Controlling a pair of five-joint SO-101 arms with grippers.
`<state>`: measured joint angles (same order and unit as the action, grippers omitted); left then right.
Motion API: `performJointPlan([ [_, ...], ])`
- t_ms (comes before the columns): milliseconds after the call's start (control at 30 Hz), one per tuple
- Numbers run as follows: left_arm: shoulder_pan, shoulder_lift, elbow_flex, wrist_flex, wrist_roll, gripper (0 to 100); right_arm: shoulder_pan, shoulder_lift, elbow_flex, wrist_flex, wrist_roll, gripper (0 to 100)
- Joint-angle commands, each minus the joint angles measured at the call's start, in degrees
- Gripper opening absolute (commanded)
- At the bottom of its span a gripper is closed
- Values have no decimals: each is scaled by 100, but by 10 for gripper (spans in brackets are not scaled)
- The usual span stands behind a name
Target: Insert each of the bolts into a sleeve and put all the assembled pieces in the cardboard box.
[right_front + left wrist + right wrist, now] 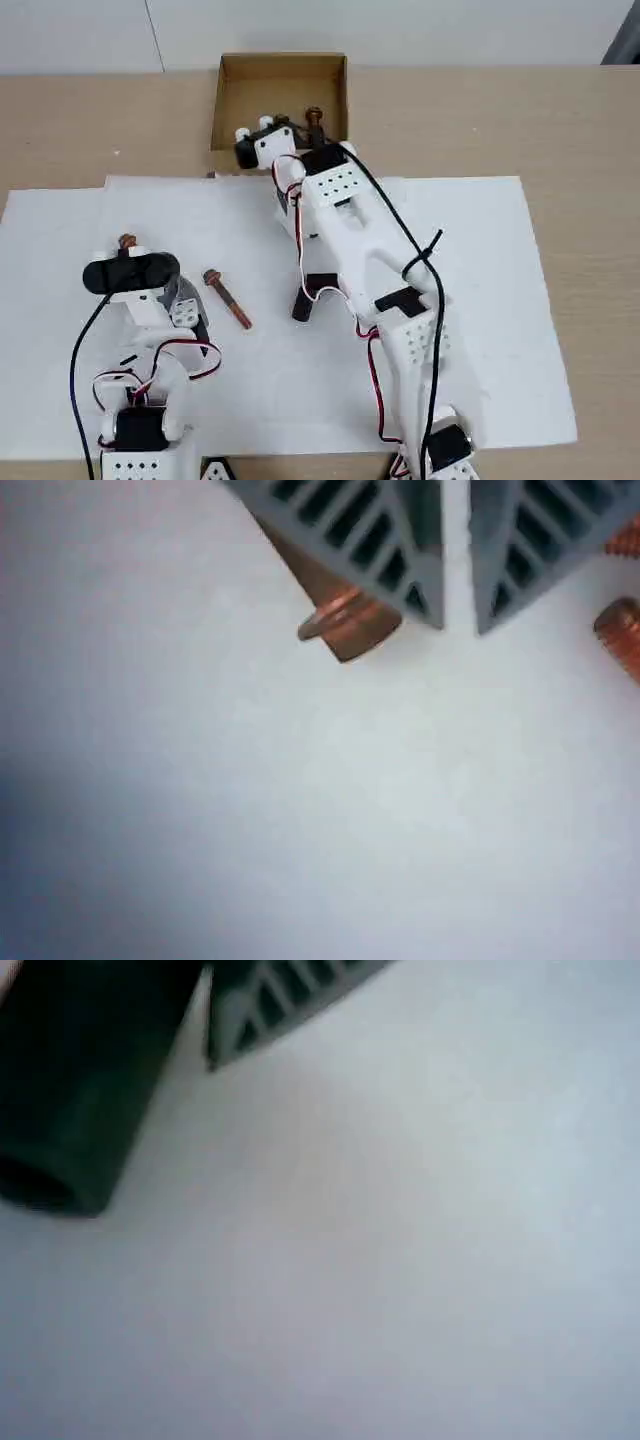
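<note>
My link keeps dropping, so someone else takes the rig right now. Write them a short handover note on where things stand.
Left gripper: over the white paper, one bolt right at it; grip unclear.
Right gripper: at the near edge of the cardboard box, a black sleeve beside it and a bolt head standing up there; grip unclear.
A second bolt lies loose on the paper; a dark piece, probably another sleeve, lies by the right arm.
Done: possibly one piece assembled, not yet released in the box.
Left: drop it in, sleeve the other bolts, box them.
</note>
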<state>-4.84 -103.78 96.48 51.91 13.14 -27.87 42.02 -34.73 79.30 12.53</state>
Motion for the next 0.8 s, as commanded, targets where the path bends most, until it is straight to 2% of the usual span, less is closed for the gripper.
performJointPlan([
  [0, -18, -35, -57, 9, 26, 6, -22, 31, -246, -136, -35, 147],
  [167, -18, -35, -57, 9, 26, 6, -4, 189, -246, -171, -35, 141],
  [333, -18, -35, -57, 9, 26, 6, -4, 233, -246, -145, -35, 6],
  [533, -18, -35, -57, 9, 26, 6, 4, 57, -246, -92, -26, 2],
  [767, -18, -35, -57, 9, 26, 6, -13, -910, -1055, 901, -26, 2],
])
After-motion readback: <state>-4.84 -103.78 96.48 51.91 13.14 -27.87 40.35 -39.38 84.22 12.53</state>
